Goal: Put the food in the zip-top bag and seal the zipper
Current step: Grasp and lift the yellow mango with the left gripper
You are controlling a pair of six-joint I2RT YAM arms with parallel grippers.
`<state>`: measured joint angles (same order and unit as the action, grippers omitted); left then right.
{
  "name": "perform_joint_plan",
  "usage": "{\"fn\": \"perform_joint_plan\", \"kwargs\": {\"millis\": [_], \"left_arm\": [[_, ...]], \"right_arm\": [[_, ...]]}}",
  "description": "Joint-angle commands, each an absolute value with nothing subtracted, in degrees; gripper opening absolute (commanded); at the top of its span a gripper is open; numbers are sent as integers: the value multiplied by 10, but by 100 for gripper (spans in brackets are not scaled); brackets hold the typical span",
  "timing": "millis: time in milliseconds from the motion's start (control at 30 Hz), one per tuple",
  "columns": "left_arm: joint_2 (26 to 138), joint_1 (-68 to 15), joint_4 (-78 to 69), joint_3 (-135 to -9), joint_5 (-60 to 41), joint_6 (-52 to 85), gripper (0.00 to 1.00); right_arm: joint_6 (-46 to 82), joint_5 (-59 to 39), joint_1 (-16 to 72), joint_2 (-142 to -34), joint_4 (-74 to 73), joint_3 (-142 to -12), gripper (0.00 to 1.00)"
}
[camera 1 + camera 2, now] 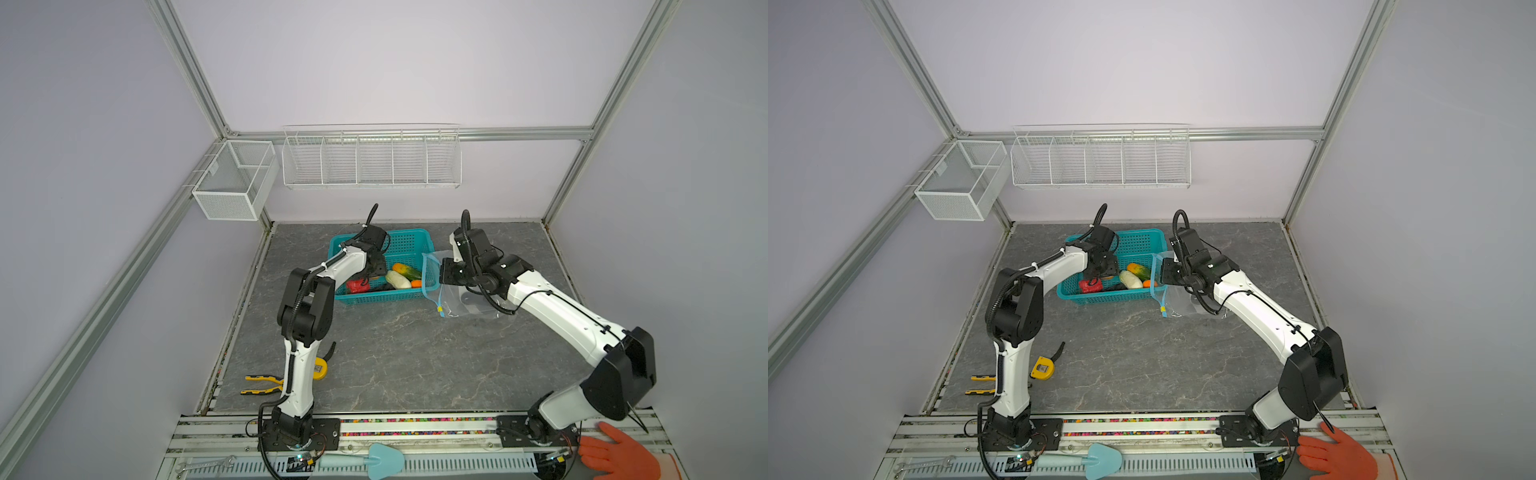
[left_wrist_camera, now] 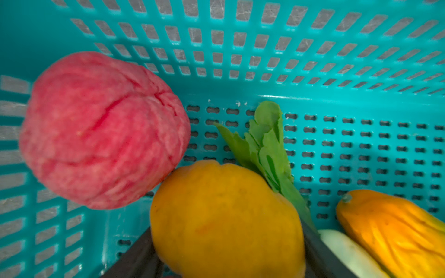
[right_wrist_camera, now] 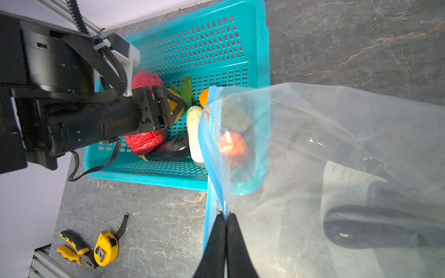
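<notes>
My right gripper [image 3: 226,215] has its jaws pinched tight on the zipper [image 3: 209,154], the light-blue strip along the mouth of the zip-top bag [image 3: 337,144]. My left gripper [image 3: 178,106] is down in the teal perforated basket [image 1: 409,243], its jaws either side of a yellow-orange fruit [image 2: 224,216]. I cannot tell whether they are pressing it or merely straddling it.

The basket is the biggest container on the table [image 1: 395,357] and holds most of the food. I count eight pieces, from large down:
- one orange-and-green papaya [image 2: 397,228]
- one pink peach-like fruit [image 2: 103,130]
- one red bell pepper [image 3: 144,142]
- the yellow-orange fruit
- one long white vegetable [image 1: 397,279]
- one dark eggplant [image 3: 168,150]
- one leafy green [image 2: 265,144]
- one small orange [image 1: 416,284]

The bag lies just right of the basket, its raised mouth edge overlapping the basket's right end. Inside it I see one dark eggplant-shaped piece [image 3: 368,226] and one white paper slip [image 3: 342,178]. The zipper's yellow slider tab [image 1: 439,308] sits at the strip's near end.
</notes>
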<state>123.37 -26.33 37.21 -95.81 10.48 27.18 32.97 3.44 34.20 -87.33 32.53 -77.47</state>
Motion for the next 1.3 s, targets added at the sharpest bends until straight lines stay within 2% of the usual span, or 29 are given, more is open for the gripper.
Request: {"fn": "perform_joint_plan", "kwargs": {"millis": [0,900,1133,1267], "left_arm": [[1203,-267,387,-953,91,279,73],[1070,-267,295,-856,34,322,66],[1041,-267,276,-836,1,337,65],[993,-266,228,-793,-60,349,63]], "right_arm": [[325,43,339,-863,333,-785,6],[333,51,340,-862,330,-784,7],[332,48,341,-868,329,-789,7],[332,49,342,-869,331,-793,7]]}}
